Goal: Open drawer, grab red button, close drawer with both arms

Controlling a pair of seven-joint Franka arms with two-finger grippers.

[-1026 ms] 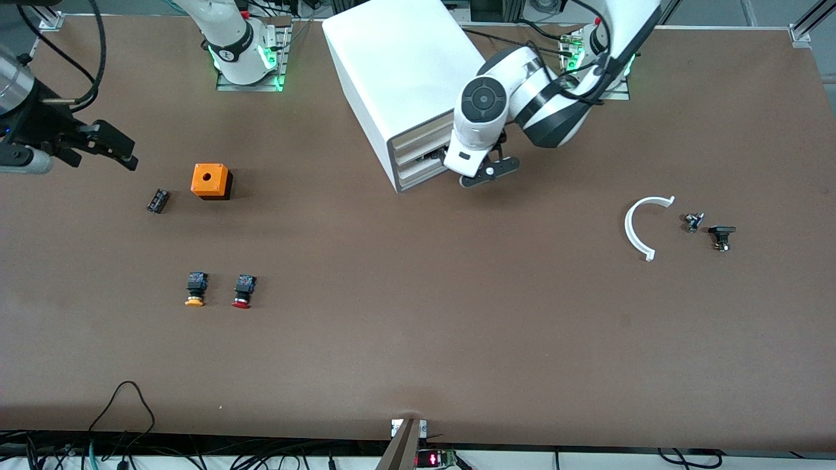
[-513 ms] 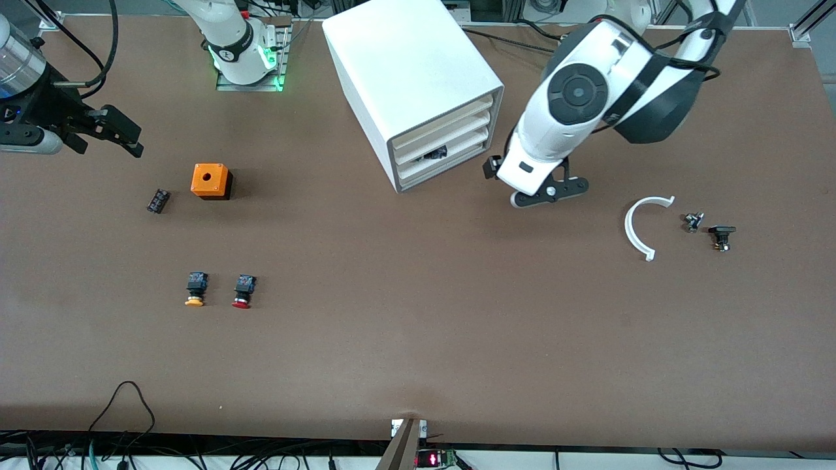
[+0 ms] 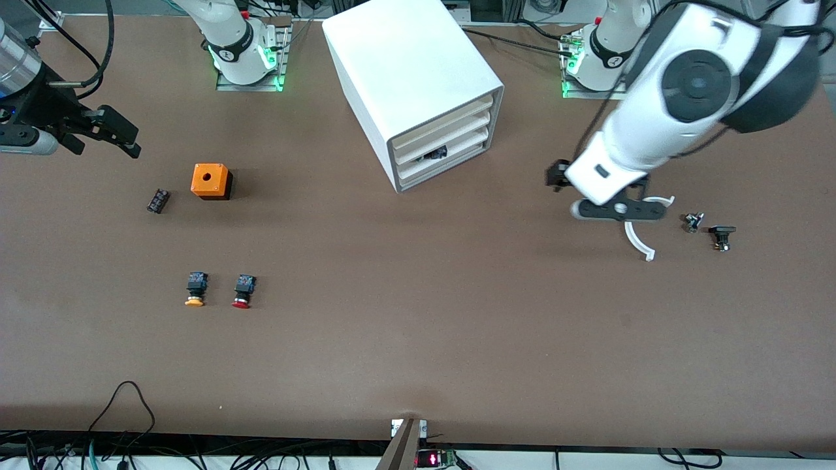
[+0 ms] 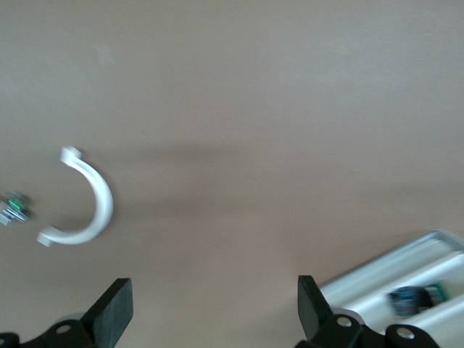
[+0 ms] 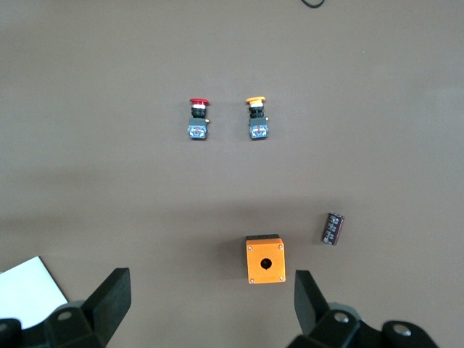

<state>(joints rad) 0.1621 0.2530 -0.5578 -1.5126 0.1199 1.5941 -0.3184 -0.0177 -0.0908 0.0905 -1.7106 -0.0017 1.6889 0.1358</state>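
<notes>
The left gripper (image 3: pixel 617 210) is hanging wide open and empty over the white arc (image 3: pixel 637 238). The right gripper (image 3: pixel 98 134) is waiting, spread empty. At the arc's ten o'clock, the boxy white cabinet (image 3: pixel 411 72) is showing a dark part in its middle drawer (image 3: pixel 436 154). The red-capped button (image 3: pixel 242 291) is lying on the table (image 3: pixel 418 326), beside the yellow one (image 3: pixel 195 289).

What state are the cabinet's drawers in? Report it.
Shut, it seems: on the cabinet, all three drawer fronts sit about level with its frame. A small dark object shows at the middle one.
</notes>
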